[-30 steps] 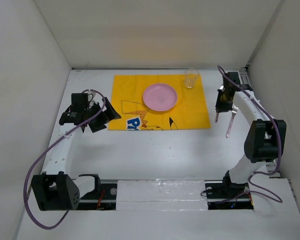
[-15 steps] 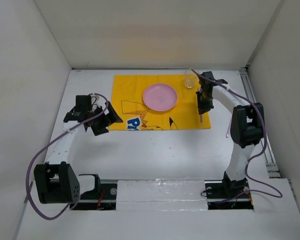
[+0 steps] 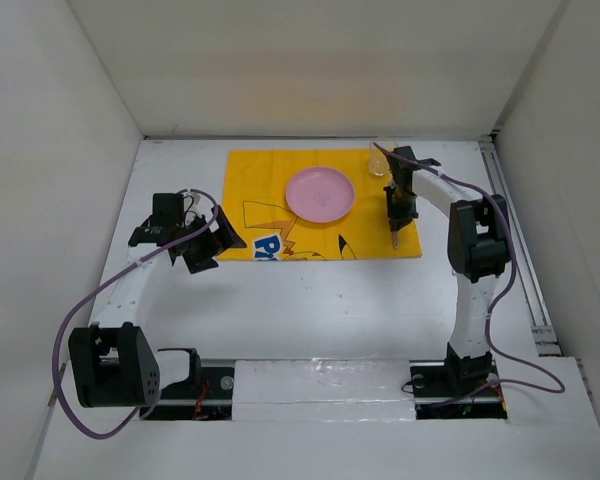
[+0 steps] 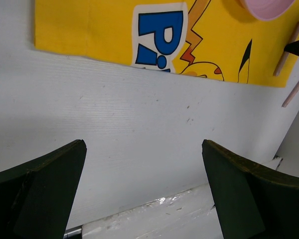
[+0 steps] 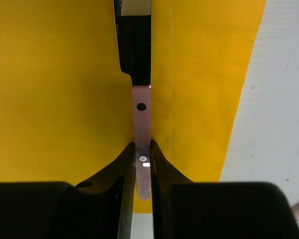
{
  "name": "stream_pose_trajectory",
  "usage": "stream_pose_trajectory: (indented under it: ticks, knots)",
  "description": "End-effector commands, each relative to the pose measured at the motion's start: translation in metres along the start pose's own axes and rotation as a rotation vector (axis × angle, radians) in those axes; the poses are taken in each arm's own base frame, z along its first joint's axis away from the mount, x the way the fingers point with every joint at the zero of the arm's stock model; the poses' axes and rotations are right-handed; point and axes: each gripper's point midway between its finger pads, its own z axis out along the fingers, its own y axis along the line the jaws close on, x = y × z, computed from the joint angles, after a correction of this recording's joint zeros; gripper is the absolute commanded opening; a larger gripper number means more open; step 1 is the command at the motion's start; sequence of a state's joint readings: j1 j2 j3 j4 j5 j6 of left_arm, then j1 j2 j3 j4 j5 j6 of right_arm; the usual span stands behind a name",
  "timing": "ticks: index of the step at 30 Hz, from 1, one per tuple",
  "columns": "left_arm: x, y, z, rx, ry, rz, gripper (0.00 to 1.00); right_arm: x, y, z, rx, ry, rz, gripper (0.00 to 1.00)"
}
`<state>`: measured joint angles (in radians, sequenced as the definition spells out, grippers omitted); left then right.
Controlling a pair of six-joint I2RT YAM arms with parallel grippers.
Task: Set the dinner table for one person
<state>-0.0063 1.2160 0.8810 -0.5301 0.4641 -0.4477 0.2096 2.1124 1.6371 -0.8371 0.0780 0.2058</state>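
Observation:
The dinner table (image 3: 310,310) is a white top with white walls. A yellow cartoon placemat (image 3: 250,190) lies at the back with a pink plate (image 3: 320,193) on it and a clear glass (image 3: 380,160) at its far right corner. My right gripper (image 3: 396,212) is shut on a pink-handled knife (image 3: 394,234) over the mat's right strip, right of the plate. In the right wrist view the gripper (image 5: 142,159) pinches the handle (image 5: 142,119), dark blade pointing away. My left gripper (image 3: 205,245) is open and empty by the mat's near left corner; its jaws (image 4: 143,149) frame bare table.
A second pink handle (image 4: 295,88) lies on the white table just right of the mat; in the top view the right arm covers it. The plate's edge (image 4: 266,7) shows in the left wrist view. A rail (image 3: 330,385) runs along the near edge.
My right arm has swung left from the table's right side, carrying the knife over the placemat's right strip. The left arm has barely moved.

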Motion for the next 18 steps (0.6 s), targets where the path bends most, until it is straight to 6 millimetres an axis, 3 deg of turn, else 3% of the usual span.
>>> stream_pose_trajectory:
  ticks: [1,3,6,8,9,10,12,15,16,18]
  knots:
    - [0.0,-0.005,-0.004,0.031,-0.014,0.033,1.0,-0.016,0.009,-0.011,-0.001,-0.051,-0.007,0.0]
    - [0.0,-0.005,-0.004,0.031,-0.014,0.033,1.0,-0.017,0.009,-0.007,-0.001,-0.051,-0.007,0.01]
    - [0.0,-0.005,-0.004,0.031,-0.014,0.033,1.0,-0.015,0.009,-0.004,0.001,-0.042,-0.007,0.14]
    - [0.0,-0.005,-0.004,0.031,-0.014,0.033,1.0,-0.018,0.009,-0.011,-0.004,-0.061,-0.006,0.36]
    - [0.0,-0.005,-0.004,0.031,-0.014,0.033,1.0,-0.019,0.009,-0.019,-0.007,-0.074,-0.004,0.42]
    - [0.0,-0.005,-0.004,0.031,-0.014,0.033,1.0,-0.021,0.009,-0.024,-0.011,-0.088,0.006,0.54]
    - [0.001,-0.007,-0.004,0.039,-0.01,0.034,1.0,-0.031,0.005,-0.046,-0.021,-0.141,0.021,0.64]
    - [0.002,-0.006,-0.004,0.035,-0.002,0.03,1.0,-0.036,-0.011,-0.068,-0.021,-0.189,0.069,0.72]
    - [0.002,-0.006,-0.004,0.035,-0.002,0.03,1.0,-0.043,-0.023,-0.086,-0.023,-0.239,0.097,0.75]
    - [0.002,-0.006,-0.004,0.035,-0.002,0.03,1.0,-0.037,-0.042,-0.095,0.007,-0.253,0.152,0.92]
